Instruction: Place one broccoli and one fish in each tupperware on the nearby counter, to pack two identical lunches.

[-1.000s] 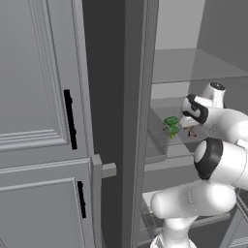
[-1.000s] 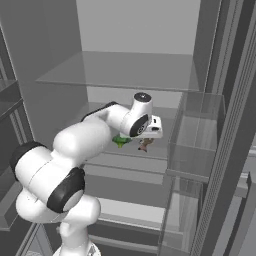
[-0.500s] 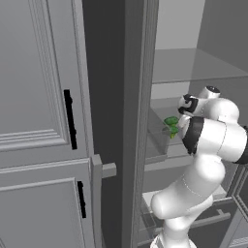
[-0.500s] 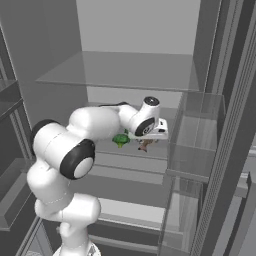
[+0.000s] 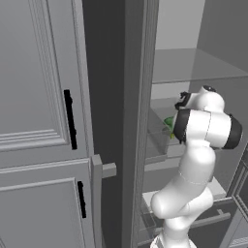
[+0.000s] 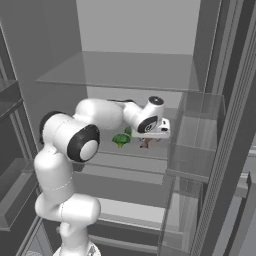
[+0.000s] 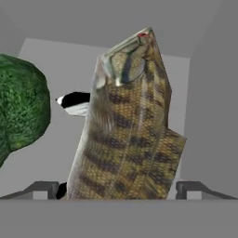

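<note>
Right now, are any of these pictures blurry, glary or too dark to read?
Hand view: fish looms huge and soft-edged between the fingertips, broccoli cropped. Left base view: flat grey light, no glare, arm hides most of the broccoli. Right base view: evenly lit, faint shelf shadows.

The fish [image 7: 125,130] is olive-tan with dark brown blotchy bars down its flank, a paler greenish-grey head and a small red speck at the snout. The broccoli [image 7: 21,107] beside it is deep mottled green, brighter green in the right base view. The shelf [image 6: 125,159] is plain grey, and the cabinet doors [image 5: 36,121] grey with black bar handles [image 5: 70,119].
</note>
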